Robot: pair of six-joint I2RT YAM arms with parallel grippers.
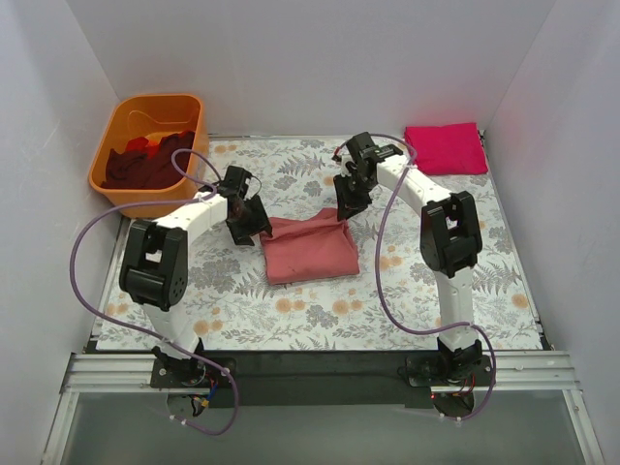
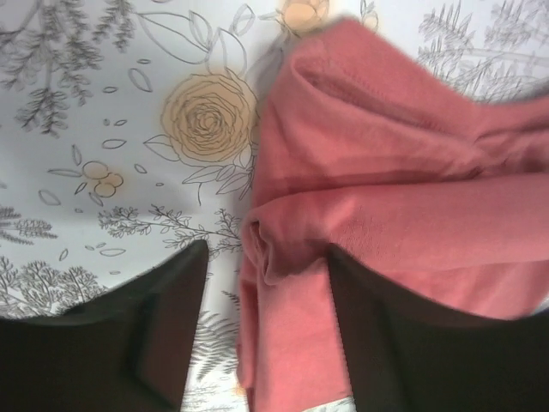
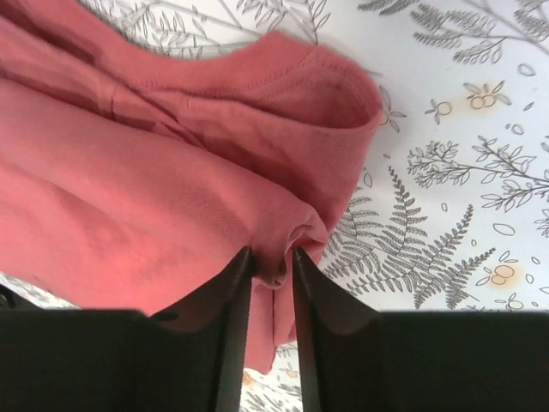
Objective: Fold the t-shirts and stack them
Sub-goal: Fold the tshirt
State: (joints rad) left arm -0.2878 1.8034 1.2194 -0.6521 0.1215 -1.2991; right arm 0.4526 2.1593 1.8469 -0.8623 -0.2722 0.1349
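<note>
Salmon shirt (image 1: 308,252) lies part-folded on the desk (image 1: 291,310): soft, light, limp knit, likely to sag and slip unless held by its corners. Right tool (image 3: 272,257) is pinched almost closed on its upper-right corner; left tool (image 2: 268,257) gapes wide, straddling the upper-left corner unclamped. Magenta shirt (image 1: 446,148) sits folded upper right; dark shirts (image 1: 145,165) fill the tub (image 1: 121,121), upper left.

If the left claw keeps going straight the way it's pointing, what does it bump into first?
The pink t-shirt: its bunched edge sits between the left gripper's open fingers. Just behind it is probably the flowery table cover, though depth is hard to judge.
</note>
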